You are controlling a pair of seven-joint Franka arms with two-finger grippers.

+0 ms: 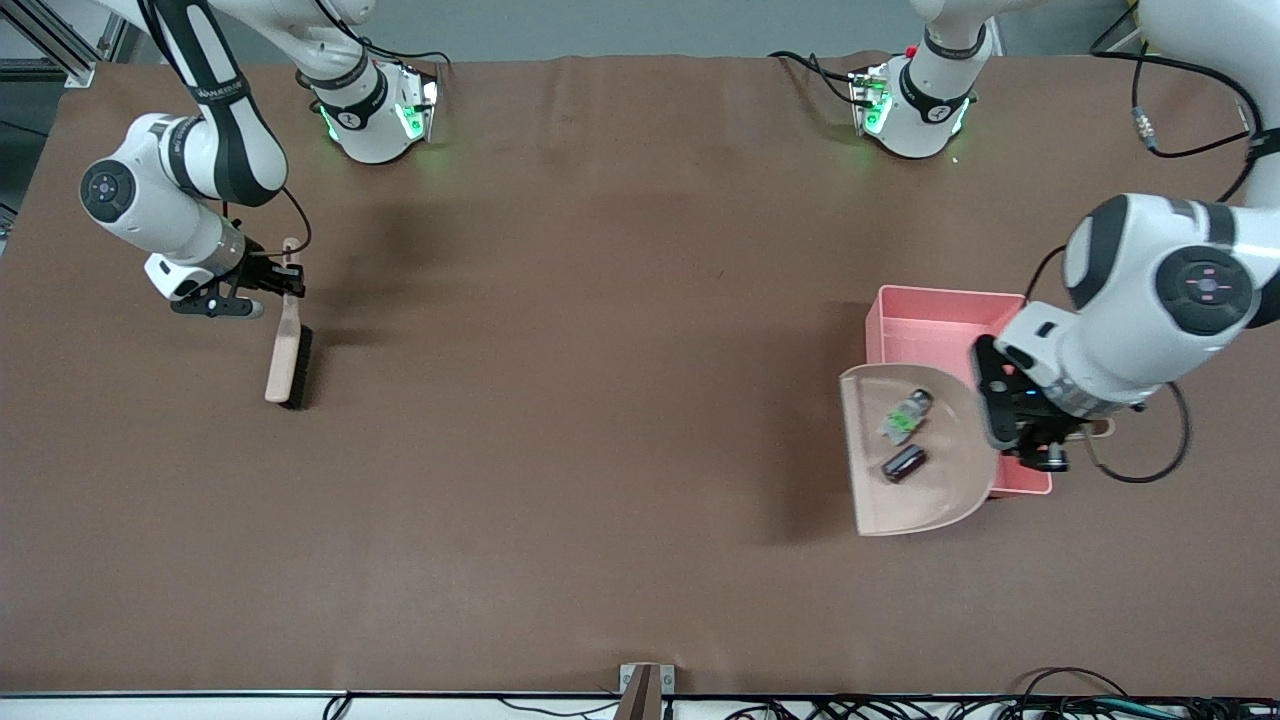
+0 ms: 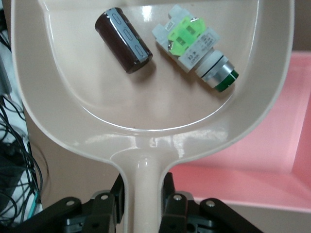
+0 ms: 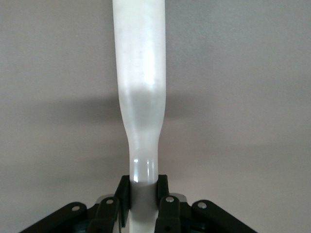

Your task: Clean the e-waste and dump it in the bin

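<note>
Beige plastic fills my left wrist view: the dustpan (image 2: pixel 146 92) is in my left gripper (image 2: pixel 141 199), whose fingers are clenched on its handle. Both pieces of e-waste lie in the pan: a dark cylindrical capacitor (image 2: pixel 123 41) and, just beside it, a whitish switch part (image 2: pixel 194 48) with a bright green tab and a green end. In the front view the capacitor (image 1: pixel 903 463) and the switch part (image 1: pixel 905 415) sit apart from each other on the pan floor.

The pan hangs partly over the pink bin (image 1: pixel 935 325), which stands toward the left arm's end of the table, but it looks roughly level, and neither scrap has slid out. The bin's pink floor, where I can see it past the pan's rim, appears bare.

My right gripper (image 1: pixel 285 280) is at the right arm's end of the table, clamped on the handle of the brush (image 1: pixel 288 355), whose bristles seem to rest on the brown table (image 1: pixel 600 400). That arm is moving slowly.

By my judgement the sweeping is finished, since I see no scraps left on the tabletop. What remains is the dump itself: bringing the pan's open lip fully over the bin and tilting until both pieces drop inside.
</note>
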